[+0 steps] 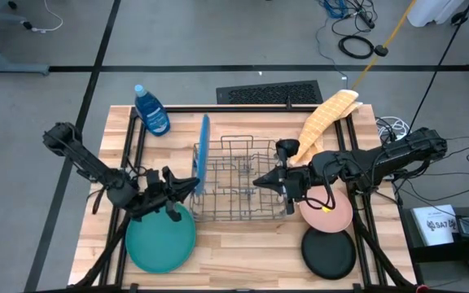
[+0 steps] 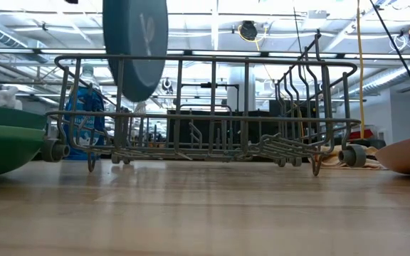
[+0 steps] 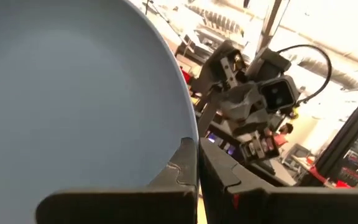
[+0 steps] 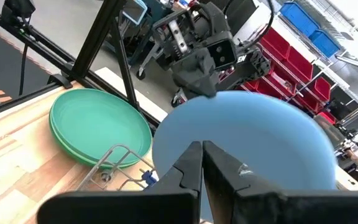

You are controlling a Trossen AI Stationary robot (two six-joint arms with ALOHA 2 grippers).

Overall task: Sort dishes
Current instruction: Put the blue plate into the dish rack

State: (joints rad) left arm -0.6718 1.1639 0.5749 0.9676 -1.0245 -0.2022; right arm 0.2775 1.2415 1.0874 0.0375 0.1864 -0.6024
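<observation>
A large blue plate (image 1: 204, 155) stands on edge at the left end of the wire dish rack (image 1: 238, 179). In the low view the blue plate (image 2: 135, 43) hangs with its lower edge inside the rack, above the rack's floor. My left gripper (image 1: 192, 185) is shut on its rim. My right gripper (image 1: 260, 181) is shut and empty over the middle of the rack, pointing at the plate (image 4: 247, 143). A teal plate lies on a green one at the front left. A pink plate (image 1: 328, 212) and a black plate (image 1: 329, 254) lie at the front right. My left gripper pinches the blue plate's rim (image 3: 190, 134) between its two fingers, at the edge nearest the table's front. The fingers come level from the table's left and near side. The plate stands upright on edge, held clear of the rack's floor (image 2: 191, 151).
A blue soap bottle (image 1: 151, 110) stands at the far left of the table. A yellow cloth-like thing (image 1: 324, 122) lies at the far right behind the rack. Bare wood shows in front of the rack (image 1: 247, 248).
</observation>
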